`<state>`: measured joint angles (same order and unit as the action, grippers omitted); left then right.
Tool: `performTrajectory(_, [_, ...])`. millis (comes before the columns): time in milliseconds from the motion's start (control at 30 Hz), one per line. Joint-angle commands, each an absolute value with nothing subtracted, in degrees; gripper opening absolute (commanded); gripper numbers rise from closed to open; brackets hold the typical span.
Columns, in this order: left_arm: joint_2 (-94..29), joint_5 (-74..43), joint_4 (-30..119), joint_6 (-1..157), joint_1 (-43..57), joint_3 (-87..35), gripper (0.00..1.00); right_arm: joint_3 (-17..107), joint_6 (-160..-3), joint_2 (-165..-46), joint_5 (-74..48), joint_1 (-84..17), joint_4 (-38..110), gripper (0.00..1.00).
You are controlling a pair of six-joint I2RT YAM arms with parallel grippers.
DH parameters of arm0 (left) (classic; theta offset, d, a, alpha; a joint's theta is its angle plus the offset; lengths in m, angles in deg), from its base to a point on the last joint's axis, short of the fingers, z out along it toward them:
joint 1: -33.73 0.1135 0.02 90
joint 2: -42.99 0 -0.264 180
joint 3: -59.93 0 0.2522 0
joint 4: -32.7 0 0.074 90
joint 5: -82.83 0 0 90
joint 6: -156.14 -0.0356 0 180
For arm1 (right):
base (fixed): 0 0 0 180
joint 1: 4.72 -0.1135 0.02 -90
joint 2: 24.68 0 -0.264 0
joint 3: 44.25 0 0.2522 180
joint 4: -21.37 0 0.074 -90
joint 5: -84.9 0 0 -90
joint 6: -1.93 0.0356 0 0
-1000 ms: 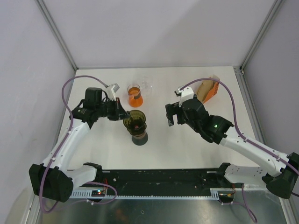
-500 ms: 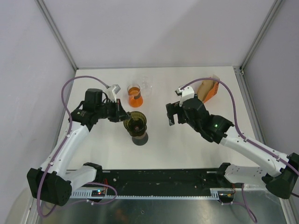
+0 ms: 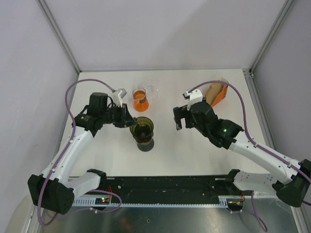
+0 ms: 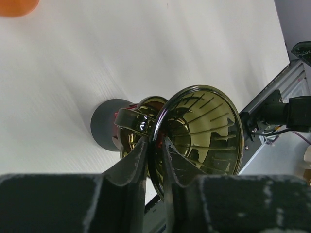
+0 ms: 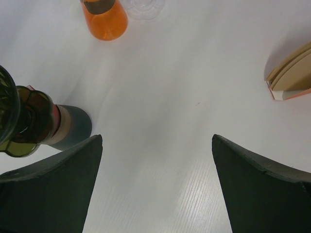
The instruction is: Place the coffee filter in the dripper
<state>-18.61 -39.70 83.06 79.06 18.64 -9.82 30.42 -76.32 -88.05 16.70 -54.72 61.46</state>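
The amber ribbed dripper (image 3: pixel 142 129) sits on a dark grey base (image 3: pixel 145 144) mid-table. My left gripper (image 3: pixel 129 118) is slightly open and opening at the dripper's left rim; in the left wrist view the fingers (image 4: pixel 138 155) are parted around the rim (image 4: pixel 158 131) of the dripper (image 4: pixel 204 131). The stack of tan coffee filters (image 3: pixel 213 93) stands in an orange holder at the back right, also in the right wrist view (image 5: pixel 290 70). My right gripper (image 3: pixel 178 121) is open and empty above bare table right of the dripper, which shows in the right wrist view (image 5: pixel 22 121).
An orange flask (image 3: pixel 140 99) and a small clear glass (image 3: pixel 153 88) stand behind the dripper, both in the right wrist view (image 5: pixel 104 18). A black rail (image 3: pixel 165 185) runs along the near edge.
My left gripper has shifted the dripper slightly right and nearer to upright over its base. The right arm has barely moved.
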Motion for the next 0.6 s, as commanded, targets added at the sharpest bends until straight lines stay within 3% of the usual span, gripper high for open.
performTrajectory(0, [-17.92, -40.21, 81.27, 78.36, 18.00, -9.47, 0.25, 32.53, -76.65, -87.62, 17.24, -54.46, 61.67, 0.99])
performTrajectory(333, [-18.02, -39.41, 81.21, 77.94, 18.23, -11.99, 0.60, 32.53, -76.42, -86.79, 17.44, -54.44, 62.71, 0.99])
performTrajectory(433, [-17.63, -38.00, 81.63, 76.18, 19.44, -16.83, 0.79, 32.53, -77.53, -86.06, 17.89, -53.84, 62.33, 0.99])
performTrajectory(567, [-18.37, -34.59, 81.71, 74.23, 23.61, -21.23, 0.95, 32.59, -78.84, -84.31, 15.65, -48.47, 59.40, 0.99])
